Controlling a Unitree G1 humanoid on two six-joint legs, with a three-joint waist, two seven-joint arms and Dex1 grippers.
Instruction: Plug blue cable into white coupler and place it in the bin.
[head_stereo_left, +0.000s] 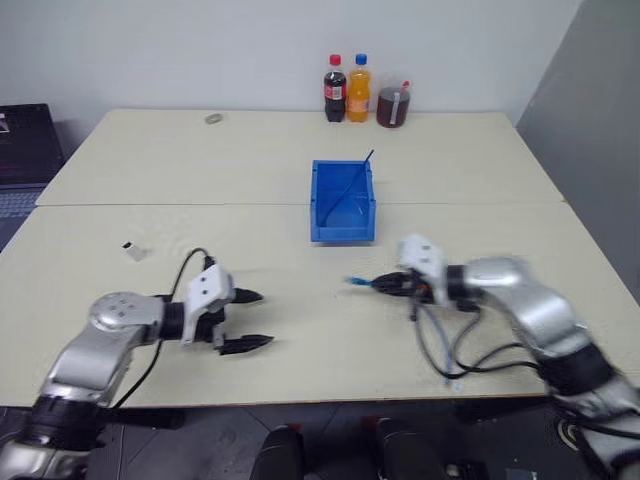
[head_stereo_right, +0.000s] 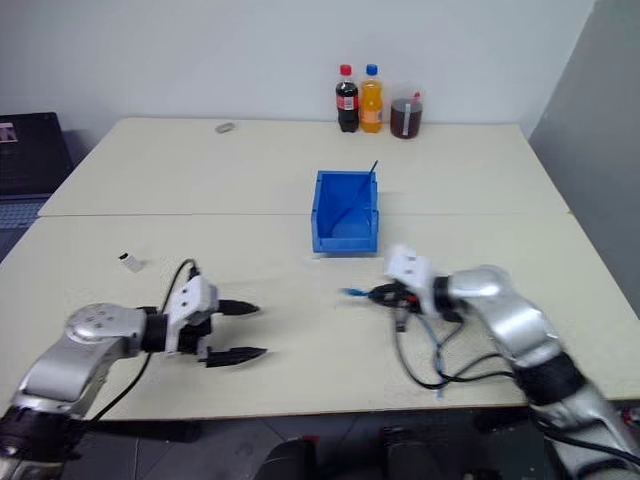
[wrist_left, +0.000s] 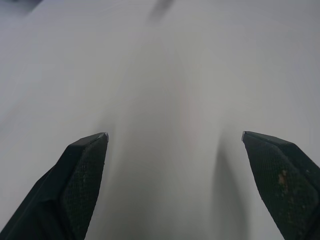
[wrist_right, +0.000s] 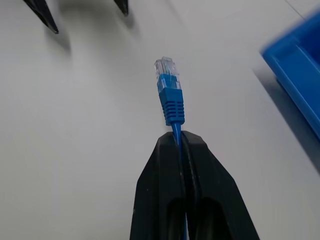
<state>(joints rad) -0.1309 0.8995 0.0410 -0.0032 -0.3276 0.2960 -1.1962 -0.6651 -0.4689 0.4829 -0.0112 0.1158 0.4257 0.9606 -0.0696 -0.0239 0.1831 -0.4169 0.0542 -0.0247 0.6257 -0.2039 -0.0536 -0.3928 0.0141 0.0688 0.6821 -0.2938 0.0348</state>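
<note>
white coupler (head_stereo_left: 132, 250): lies alone on the surface at far left, well apart from both arms. I judge it light, rigid and prone to skid; I would pinch its side walls, leaving the socket face free.
left gripper (head_stereo_left: 246, 320): jaws wide apart, nothing between them, hovering over bare surface (head_stereo_left: 300, 330) to the coupler's right.
blue cable (wrist_right: 171, 105): plug juts past the fingertips, toward the left gripper; the rest trails off limp. Plug is stiff, its clear tip fragile, I judge.
right gripper (wrist_right: 181, 142): clamped on the blue cable just behind the boot, a good hold for steering the plug.
bin (head_stereo_left: 343, 202): beyond, mid-surface.
</note>
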